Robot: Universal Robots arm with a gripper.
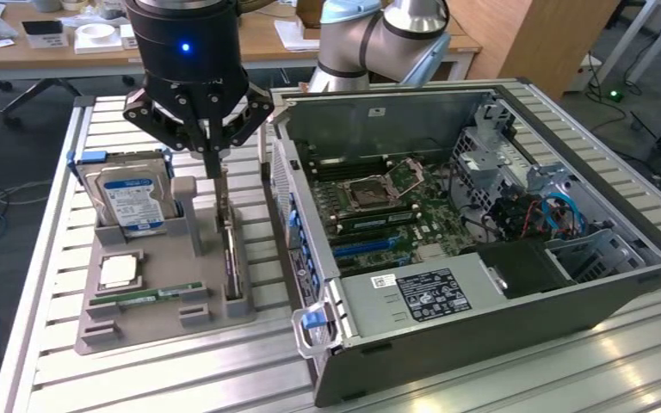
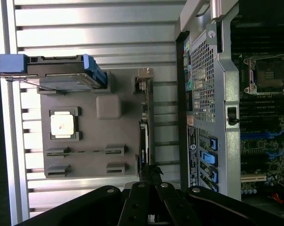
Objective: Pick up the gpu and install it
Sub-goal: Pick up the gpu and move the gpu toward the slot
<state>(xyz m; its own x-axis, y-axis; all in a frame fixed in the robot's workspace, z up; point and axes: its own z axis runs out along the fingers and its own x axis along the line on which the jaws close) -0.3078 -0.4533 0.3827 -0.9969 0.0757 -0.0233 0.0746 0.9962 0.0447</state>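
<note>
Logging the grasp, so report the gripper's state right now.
Gripper: closed, pinching the top edge of the gpu, which stands on edge in the grey holder.

the light is even and comes from overhead, and the shadows are soft. in the exterior view the aluminium table (image 1: 606,361) throws broad pale glare off its slats, strongest toward the exterior view's right. the floor (image 1: 9,215) at the exterior view's left is dim. the blue lamp (image 1: 185,47) on my wrist glows as a small bloomed dot. inside the computer case (image 1: 377,120) the far wall is lit, while the corner by the drive bays falls into shade. from my wrist camera the slats burn near white and the case interior goes almost black. the gpu (image 2: 143,136) is a dark strip with little detail, my gripper (image 2: 149,170) is a black silhouette close to the lens, and the grey tray (image 2: 85,127) looks flat and matte.
</note>
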